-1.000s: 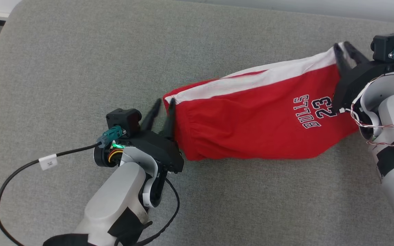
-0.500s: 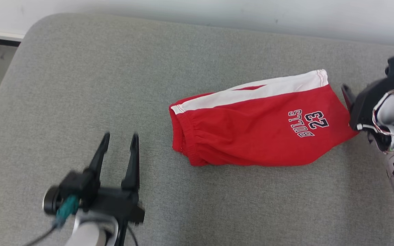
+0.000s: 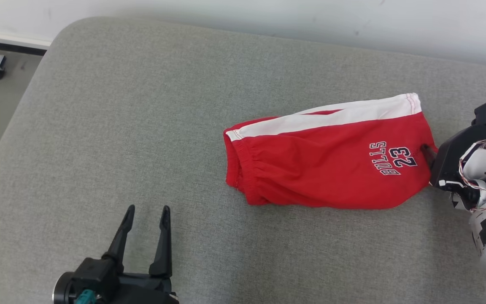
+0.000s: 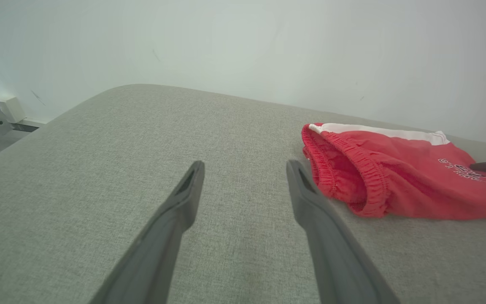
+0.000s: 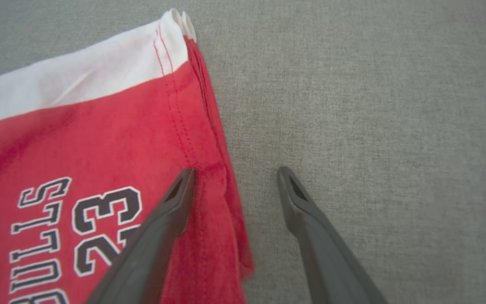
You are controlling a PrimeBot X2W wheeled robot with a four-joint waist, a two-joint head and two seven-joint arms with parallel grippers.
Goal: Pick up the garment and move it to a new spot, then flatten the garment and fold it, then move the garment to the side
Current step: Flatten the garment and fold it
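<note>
Head view: red shorts point(image 3: 323, 169) lie folded on the grey bench point(image 3: 141, 105), right of centre. Their long axis runs left to right and rises slightly toward the right, with the elastic waistband to the robot's left, the leg hem to its right and the white stripe on the far edge. A second ago both end effectors pinched the ends. Now the left end effector point(image 3: 148, 207) sits well clear at lower left, fingers spread, and the right end effector point(image 3: 426, 150) is at the hem.

Left wrist view: parted fingers over bare fabric, waistband opening facing them (ahead, right).

Right wrist view: fingers apart, straddling the hem edge beside "BULLS 23".
</note>
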